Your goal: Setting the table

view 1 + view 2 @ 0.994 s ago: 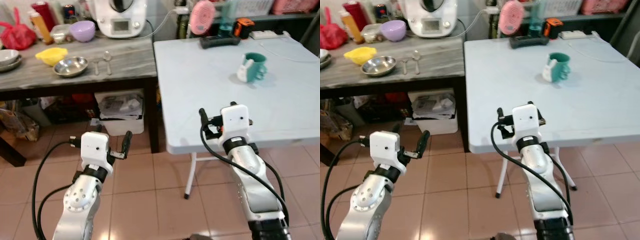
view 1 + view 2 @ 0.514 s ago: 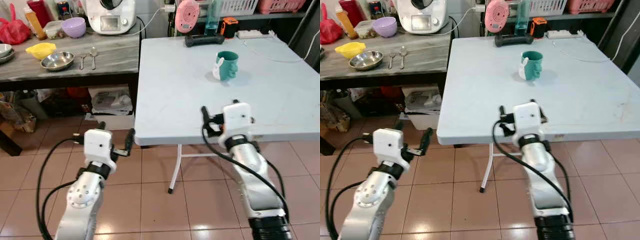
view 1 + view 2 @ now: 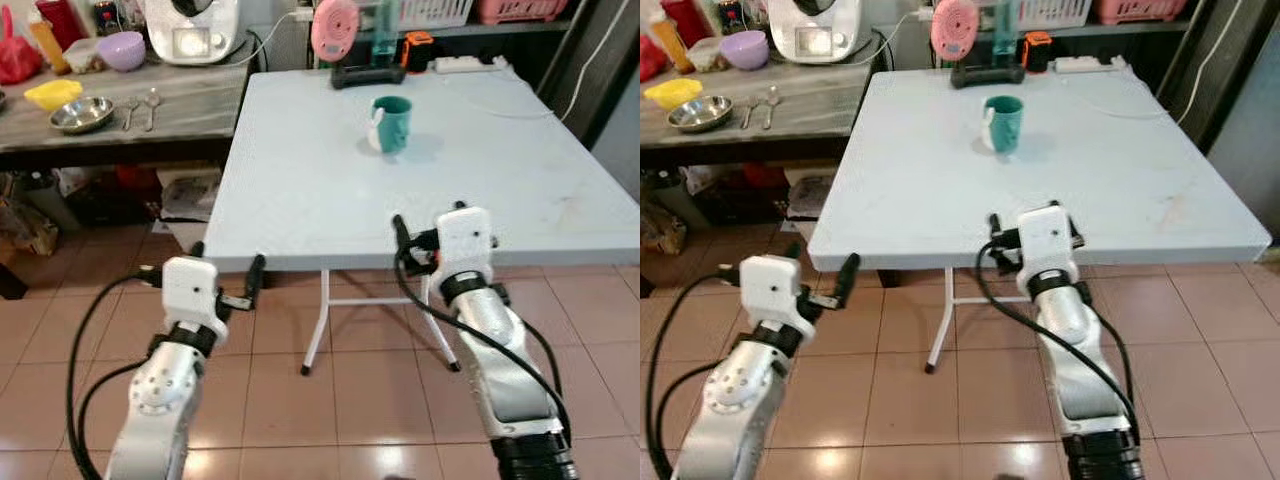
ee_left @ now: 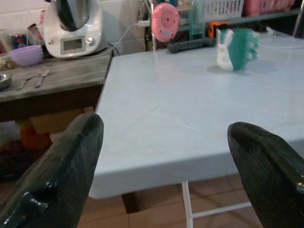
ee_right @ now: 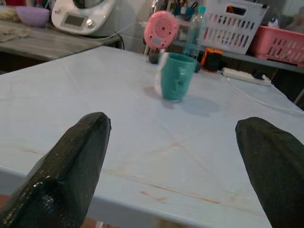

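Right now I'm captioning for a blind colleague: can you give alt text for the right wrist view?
A teal mug stands alone on a pale blue table, seen between the right gripper's two open black fingers. Behind it are a pink round gadget and a white basket.

The spoons [image 3: 139,108] beside the steel bowl [image 3: 81,114] (side table) are too small to count.

teal mug [image 3: 391,123] upright, on pale table [image 3: 300,190]
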You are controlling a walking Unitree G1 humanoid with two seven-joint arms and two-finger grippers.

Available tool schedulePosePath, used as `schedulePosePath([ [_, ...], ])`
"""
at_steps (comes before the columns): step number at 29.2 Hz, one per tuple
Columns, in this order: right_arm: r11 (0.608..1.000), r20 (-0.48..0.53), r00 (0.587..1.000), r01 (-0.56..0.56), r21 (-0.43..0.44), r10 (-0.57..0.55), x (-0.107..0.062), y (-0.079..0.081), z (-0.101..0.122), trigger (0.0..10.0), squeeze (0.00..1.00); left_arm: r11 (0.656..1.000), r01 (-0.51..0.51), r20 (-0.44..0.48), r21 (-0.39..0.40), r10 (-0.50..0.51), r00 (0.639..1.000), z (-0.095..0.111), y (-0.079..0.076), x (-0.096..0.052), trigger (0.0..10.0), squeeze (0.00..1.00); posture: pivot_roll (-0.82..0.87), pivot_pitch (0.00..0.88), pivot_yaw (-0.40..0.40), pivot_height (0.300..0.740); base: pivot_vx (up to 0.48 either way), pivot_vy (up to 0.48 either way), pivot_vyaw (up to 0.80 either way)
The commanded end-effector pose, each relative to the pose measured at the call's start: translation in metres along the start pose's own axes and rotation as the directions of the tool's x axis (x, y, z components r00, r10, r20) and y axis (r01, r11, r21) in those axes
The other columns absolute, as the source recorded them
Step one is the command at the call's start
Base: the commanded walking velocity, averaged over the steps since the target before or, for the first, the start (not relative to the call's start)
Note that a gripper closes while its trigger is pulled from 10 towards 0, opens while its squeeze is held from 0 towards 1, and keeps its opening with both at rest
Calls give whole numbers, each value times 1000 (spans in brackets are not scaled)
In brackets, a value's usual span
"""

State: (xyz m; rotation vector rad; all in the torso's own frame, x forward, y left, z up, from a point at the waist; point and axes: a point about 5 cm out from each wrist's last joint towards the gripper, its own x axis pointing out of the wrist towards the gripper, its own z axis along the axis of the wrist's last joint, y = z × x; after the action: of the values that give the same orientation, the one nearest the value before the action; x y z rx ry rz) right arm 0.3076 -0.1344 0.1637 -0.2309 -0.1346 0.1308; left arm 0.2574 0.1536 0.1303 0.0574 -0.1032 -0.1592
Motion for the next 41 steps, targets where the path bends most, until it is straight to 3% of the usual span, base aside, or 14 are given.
schedulePosePath([
  [1,1000,1,1000,13,-9,-13,-1,-5,0,10000,0,1000,16,-8,-1,-16,1000,-2,-3,0,10000,0,-105,76,93,740,0,-480,0],
  [16,1000,0,1000,7,-8,-7,-1,-4,-2,10000,0,998,57,9,-29,-57,998,-1,-6,-1,10000,0,-105,74,93,740,0,-20,0],
  [41,998,18,998,-61,15,61,-3,7,-1,10000,0,996,70,17,-51,-69,997,-1,-7,-1,10000,0,-103,72,95,740,340,0,0],
])
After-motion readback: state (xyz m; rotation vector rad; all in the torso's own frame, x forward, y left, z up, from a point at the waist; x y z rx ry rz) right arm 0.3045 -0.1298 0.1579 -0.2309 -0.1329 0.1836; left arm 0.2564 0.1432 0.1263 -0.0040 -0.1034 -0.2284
